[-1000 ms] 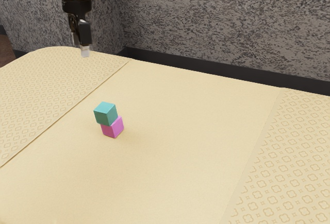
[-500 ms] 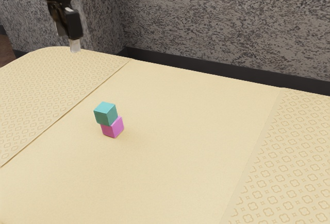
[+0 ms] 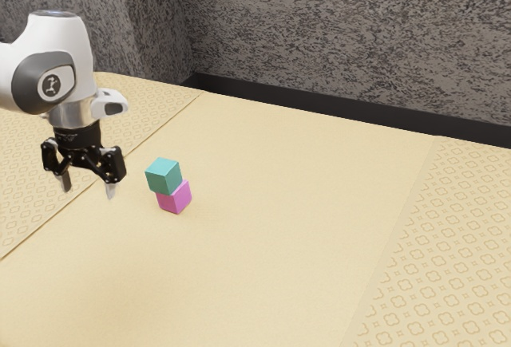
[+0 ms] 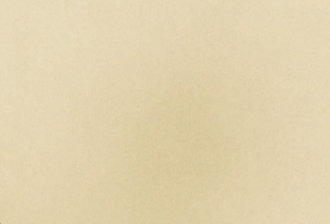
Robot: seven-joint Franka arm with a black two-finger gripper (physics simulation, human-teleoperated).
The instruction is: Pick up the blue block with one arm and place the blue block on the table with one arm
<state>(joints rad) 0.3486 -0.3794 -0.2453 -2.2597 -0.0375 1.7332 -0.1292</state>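
Patterned cream table (image 3: 279, 219), speckled grey wall (image 3: 335, 36), rounded white arm (image 3: 72, 52).
The black gripper (image 3: 89, 191) hangs with its pale-tipped jaws parted, on the exterior view's left of the cubes and apart from them; the blue block (image 3: 164, 175), smooth and teal, sits on the pink block (image 3: 176, 198), slightly offset.

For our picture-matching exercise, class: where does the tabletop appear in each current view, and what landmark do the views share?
Exterior view: the tabletop stretches below the grey wall.
Wrist view: it lies across the centre, softly shaded.
Shared landmark: its plain, unpatterned yellow stretch.
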